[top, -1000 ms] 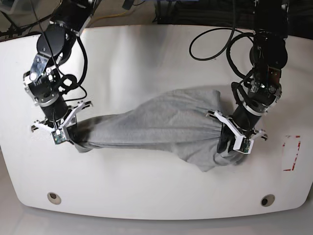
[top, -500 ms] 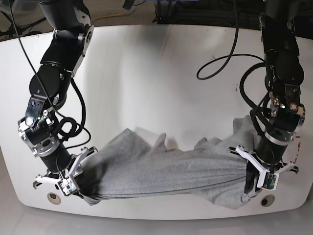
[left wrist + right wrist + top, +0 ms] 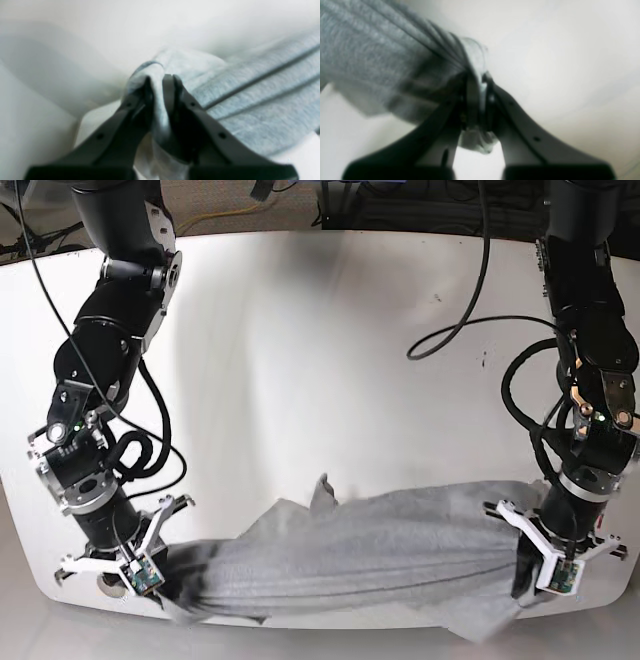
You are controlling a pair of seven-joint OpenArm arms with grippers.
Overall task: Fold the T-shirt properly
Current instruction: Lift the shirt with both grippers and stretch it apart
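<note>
- Left pincer, wrist view: dark matte jaws drawn close together, a pinch of the shirt squeezed between the tips. Cloth bulges up over the tips in a soft lump and hangs in a loose flap below them.
- From that grip the shirt runs off to the pincer's right in long parallel ridges. Heathered knit, pale grey with a bluish cast in this view. Blurred; no lettering or label can be made out.
- Right pincer, wrist view: same dark jaws, clenched on a gathered bunch of the shirt. Tight pleats fan out up and to the left of the tips; a small tuft hangs out beneath the jaws. Fabric reads mid grey and flecked. No print legible here either.
- Base view, near edge: the shirt is stretched as a long rumpled band between the two pincers, held in the air above the front rim of the table. Right pincer holds one end, left pincer the other.
- A loose pointed corner of cloth sticks up from the band's far edge, nearer the right pincer. Another flap sags at the near edge beside the left pincer.
- Table: smooth, white, rounded corners.
- Beyond: black jointed arms with looping black cables.
</note>
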